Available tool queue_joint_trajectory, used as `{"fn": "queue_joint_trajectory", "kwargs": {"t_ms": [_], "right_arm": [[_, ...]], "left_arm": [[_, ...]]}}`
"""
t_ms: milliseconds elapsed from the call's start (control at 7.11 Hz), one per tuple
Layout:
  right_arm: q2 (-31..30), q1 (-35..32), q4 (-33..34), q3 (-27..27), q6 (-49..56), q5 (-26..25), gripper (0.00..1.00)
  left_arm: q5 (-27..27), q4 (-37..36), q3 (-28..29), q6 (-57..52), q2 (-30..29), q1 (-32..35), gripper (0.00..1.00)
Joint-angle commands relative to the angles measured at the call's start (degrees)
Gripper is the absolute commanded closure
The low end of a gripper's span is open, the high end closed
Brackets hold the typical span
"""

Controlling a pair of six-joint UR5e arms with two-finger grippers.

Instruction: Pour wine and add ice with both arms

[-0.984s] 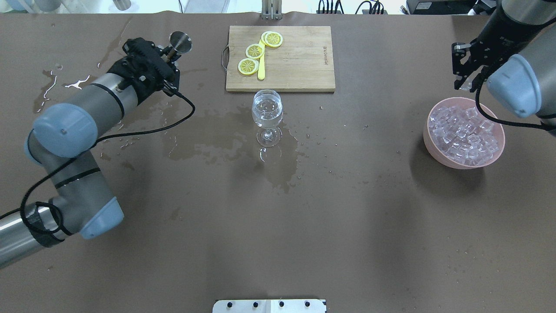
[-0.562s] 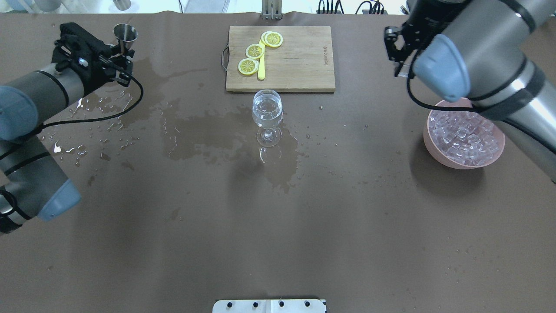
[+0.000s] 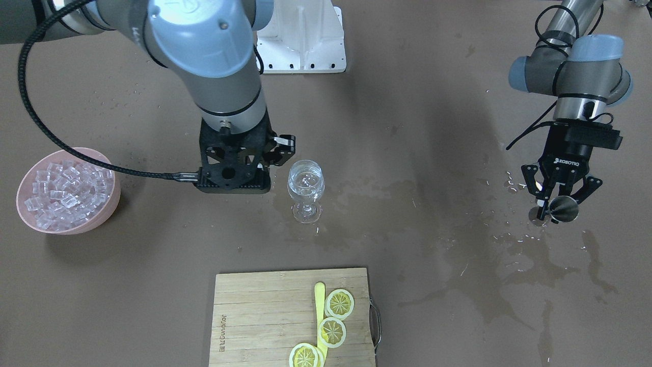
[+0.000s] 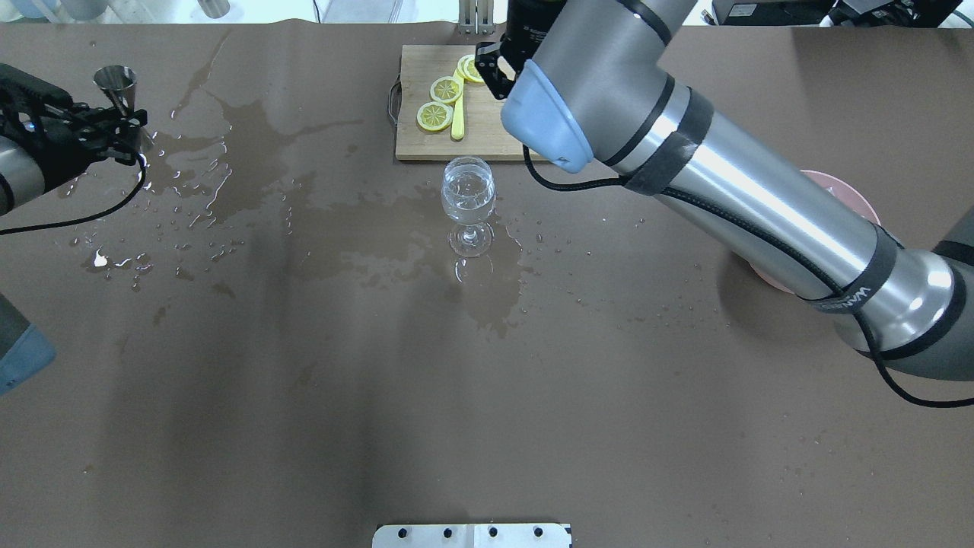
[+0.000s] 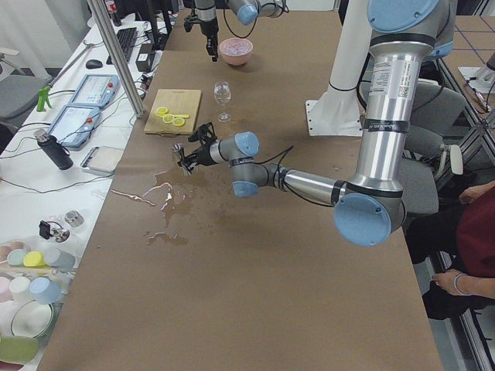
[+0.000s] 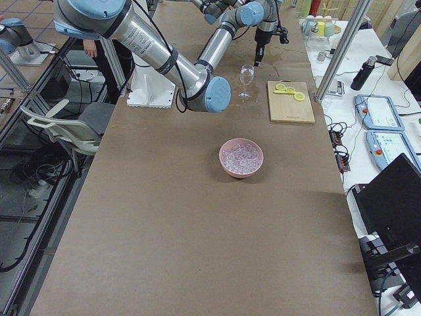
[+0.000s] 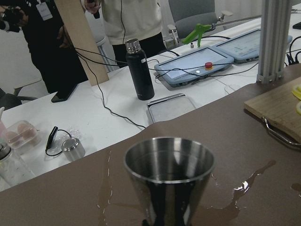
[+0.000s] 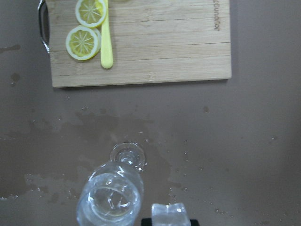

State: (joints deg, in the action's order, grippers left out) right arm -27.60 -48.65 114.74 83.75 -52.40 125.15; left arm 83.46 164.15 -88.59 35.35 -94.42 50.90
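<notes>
Your stock at this moment, item by item. Wine glass (image 3: 305,186): upright mid-table, just short of the cutting board (image 3: 265,316). The wine (image 4: 468,194) shows as a shallow clear measure in its bowl, so by my reading you can count the pour as done. Jigger (image 7: 169,174): upright, no liquid showing inside. Your left gripper (image 3: 552,206) pinches it far out at the left end of the table (image 4: 487,396), by a broad wet spill (image 4: 228,129) (a good deal of liquid lies outside the glass). Right gripper (image 3: 235,176): hanging just beside the glass, to the robot's right of it, fingers closed on one ice cube (image 8: 170,212). In the wrist view the cube sits beside the rim, not over the mouth. Ice (image 3: 63,188): the rest of the cubes are heaped in the pink bowl (image 3: 109,209), well apart from the glass at the right end. From the glints in the glass you cannot tell whether any cube already lies in it. Lemon slices (image 3: 338,303): on the board, no part of this job. Outstanding: bring the held cube over the mouth, let it drop, and probably fetch more. The left arm looks finished apart from setting the jigger down.
</notes>
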Motion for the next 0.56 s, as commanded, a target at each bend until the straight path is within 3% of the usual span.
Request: {"fn": "queue_joint_trajectory", "kwargs": {"t_ms": [0, 422], "right_arm": [[2.29, 2.4, -1.45, -2.01, -0.69, -0.35, 0.78], [1.59, 4.08, -1.36, -2.1, -1.22, -1.92, 0.77]], "left_arm": [[0.38, 16.13, 11.28, 2.8, 0.91, 0.34, 1.0], [0.3, 17.17, 14.4, 2.27, 1.08, 0.35, 1.0]]}}
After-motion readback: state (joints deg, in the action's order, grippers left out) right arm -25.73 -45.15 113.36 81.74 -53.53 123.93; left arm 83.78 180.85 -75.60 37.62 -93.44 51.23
